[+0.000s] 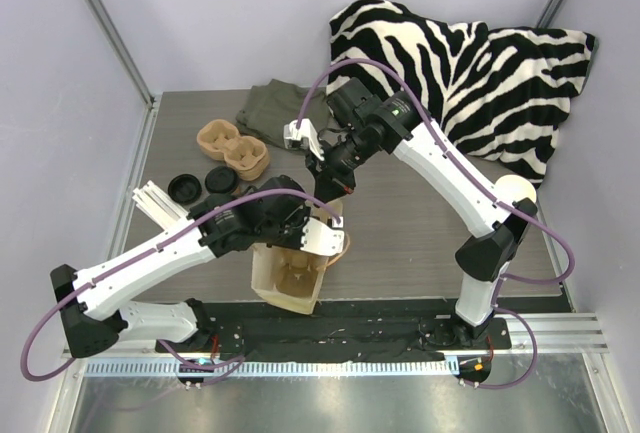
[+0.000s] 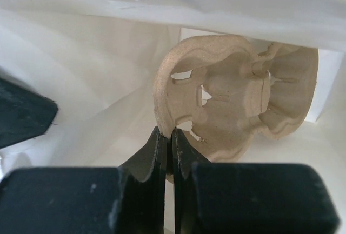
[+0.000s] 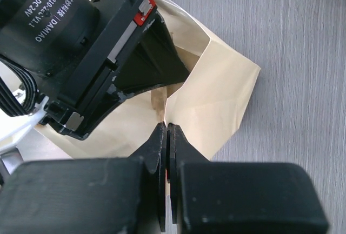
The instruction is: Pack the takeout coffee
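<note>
Colour and pattern findings:

- Cushion (image 1: 470, 63): black-and-white zebra stripes.
- Cloth (image 1: 272, 108): plain olive green.
- Table (image 1: 400, 243): grey wood grain.
- Paper bag (image 1: 290, 288): pale cream-tan, unprinted.
- Pulp cup carrier (image 2: 238, 104) inside the bag: plain beige.
- Second pulp cup carrier (image 1: 232, 148) on the table: the same beige.
- Two lids (image 1: 185, 188): black.
- Left arm (image 1: 150, 253) and right arm (image 1: 450, 168): white shells, black joints, purple cables (image 1: 26, 353).
- Left gripper (image 2: 165, 134) and right gripper (image 3: 166, 127): black.
- One red tab (image 3: 145, 9) on the left gripper's housing.

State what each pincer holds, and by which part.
The left pincer pinches the beige moulded pulp cup carrier by its rim. The right pincer pinches the cream paper bag by its edge.
</note>
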You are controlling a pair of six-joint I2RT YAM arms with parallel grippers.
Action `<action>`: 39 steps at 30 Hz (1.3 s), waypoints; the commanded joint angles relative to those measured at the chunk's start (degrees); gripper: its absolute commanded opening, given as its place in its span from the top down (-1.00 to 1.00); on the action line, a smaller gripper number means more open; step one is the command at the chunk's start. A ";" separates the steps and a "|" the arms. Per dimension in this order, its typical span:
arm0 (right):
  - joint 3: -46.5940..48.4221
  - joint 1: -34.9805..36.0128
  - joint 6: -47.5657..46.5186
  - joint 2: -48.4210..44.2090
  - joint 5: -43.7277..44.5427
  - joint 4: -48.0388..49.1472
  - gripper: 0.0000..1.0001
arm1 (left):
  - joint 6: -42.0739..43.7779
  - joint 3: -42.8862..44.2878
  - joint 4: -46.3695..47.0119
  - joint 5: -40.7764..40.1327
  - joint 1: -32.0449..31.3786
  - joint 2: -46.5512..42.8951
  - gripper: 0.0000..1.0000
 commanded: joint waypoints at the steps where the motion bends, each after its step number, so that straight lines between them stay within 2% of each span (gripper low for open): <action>1: 0.43 0.15 -0.06 -3.48 -0.11 0.07 0.98 | -0.48 1.42 -0.91 3.89 0.10 -1.74 0.86; 9: -3.97 0.15 3.46 -7.08 1.57 8.25 0.98 | -0.57 1.25 -1.79 4.33 0.10 -1.38 0.85; 18: -3.70 0.15 2.14 -6.47 -0.45 7.03 0.98 | 1.27 0.54 2.17 2.31 0.10 -1.56 0.80; 32: -4.14 0.15 0.20 -6.03 0.42 7.29 0.98 | 5.41 3.44 -1.96 5.47 0.19 -0.59 0.85; 39: -3.00 0.15 0.64 -5.86 0.25 7.47 0.98 | 5.32 1.68 -0.47 6.35 1.06 -0.07 0.78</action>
